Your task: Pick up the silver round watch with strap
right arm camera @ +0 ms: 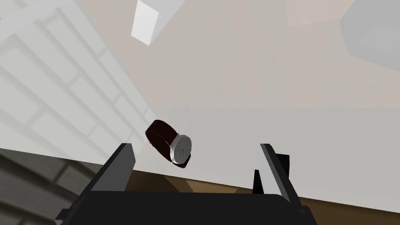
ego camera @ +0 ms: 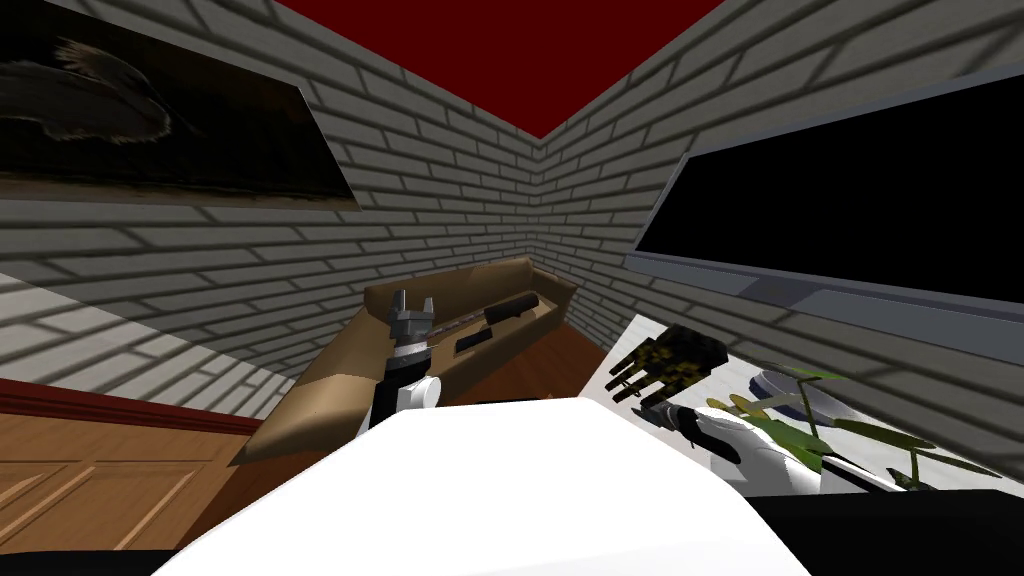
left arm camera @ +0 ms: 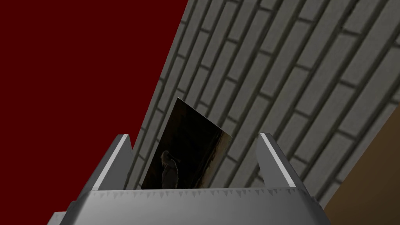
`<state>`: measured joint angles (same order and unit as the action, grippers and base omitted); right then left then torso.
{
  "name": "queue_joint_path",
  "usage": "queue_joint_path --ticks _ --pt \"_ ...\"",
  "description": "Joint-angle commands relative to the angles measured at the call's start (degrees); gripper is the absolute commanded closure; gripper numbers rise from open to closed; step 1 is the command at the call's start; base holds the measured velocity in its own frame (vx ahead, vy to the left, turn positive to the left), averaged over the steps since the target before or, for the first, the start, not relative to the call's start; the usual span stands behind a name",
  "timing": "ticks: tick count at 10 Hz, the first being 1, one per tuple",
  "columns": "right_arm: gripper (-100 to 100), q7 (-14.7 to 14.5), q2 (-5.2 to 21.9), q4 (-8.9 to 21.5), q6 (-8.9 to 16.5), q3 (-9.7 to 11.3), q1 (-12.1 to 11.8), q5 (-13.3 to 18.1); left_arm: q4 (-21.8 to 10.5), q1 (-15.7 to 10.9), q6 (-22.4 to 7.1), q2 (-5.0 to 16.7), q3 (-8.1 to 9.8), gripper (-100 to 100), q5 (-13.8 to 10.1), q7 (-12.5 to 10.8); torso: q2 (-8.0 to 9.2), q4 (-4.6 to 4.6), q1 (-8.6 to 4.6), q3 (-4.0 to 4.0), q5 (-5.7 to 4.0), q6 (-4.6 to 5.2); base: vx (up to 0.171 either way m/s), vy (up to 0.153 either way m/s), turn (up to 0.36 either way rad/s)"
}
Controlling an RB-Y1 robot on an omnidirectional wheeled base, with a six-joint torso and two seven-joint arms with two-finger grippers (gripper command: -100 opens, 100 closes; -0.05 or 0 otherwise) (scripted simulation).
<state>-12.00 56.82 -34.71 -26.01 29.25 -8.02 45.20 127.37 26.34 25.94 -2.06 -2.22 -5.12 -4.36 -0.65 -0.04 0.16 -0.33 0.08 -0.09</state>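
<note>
The white counter (ego camera: 630, 345) runs beneath a black screen (ego camera: 860, 200). The right pincer (right arm camera: 195, 145) hangs over it, fingers spread wide, gripping nothing. The left pincer (ego camera: 414, 298), held up, is open too. The watch (right arm camera: 180, 148) — silver face, dark strap — lies on the counter between the right fingers, untouched.

Grey brick walls (ego camera: 450, 200), dark red ceiling (ego camera: 500, 50), tan sofa (ego camera: 320, 395) on wood floor (ego camera: 540, 365).

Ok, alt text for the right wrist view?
A silver round watch with a dark red-brown strap sits on a pale surface just ahead of the right end effector, between its open fingers, touching neither. A brick wall shows alongside.
</note>
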Motion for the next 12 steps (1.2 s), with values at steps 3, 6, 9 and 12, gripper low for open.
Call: queue_joint_path --ticks 3,6,9,12 --pt "-100 -0.38 -0.27 3.79 -0.02 1.02 1.88 2.22 0.0 0.0 0.0 0.0 0.0 0 0.0 0.0 0.1 0.02 0.05 0.05 0.01 0.04 0.083 0.017 0.087" --pt "0 -1.61 -1.01 6.52 -0.9 0.89 2.98 2.7 0.0 0.0 0.0 0.0 0.0 0 0.0 0.0 0.07 0.08 -0.01 0.06 -0.07 -0.15 0.042 0.009 0.071" --pt "-100 -2.97 -4.73 7.32 2.17 0.58 3.25 2.01 0.0 -0.01 0.0 0.01 0.01 0 0.0 0.0 0.31 0.13 -0.35 0.2 -0.15 -0.15 -0.019 -0.078 0.053" --pt "100 -2.75 -4.32 7.5 1.68 0.7 3.49 2.18 0.0 -0.01 0.0 0.0 0.0 0 0.0 0.0 0.28 0.13 -0.12 0.19 -0.1 -0.14 -0.005 -0.018 0.005"
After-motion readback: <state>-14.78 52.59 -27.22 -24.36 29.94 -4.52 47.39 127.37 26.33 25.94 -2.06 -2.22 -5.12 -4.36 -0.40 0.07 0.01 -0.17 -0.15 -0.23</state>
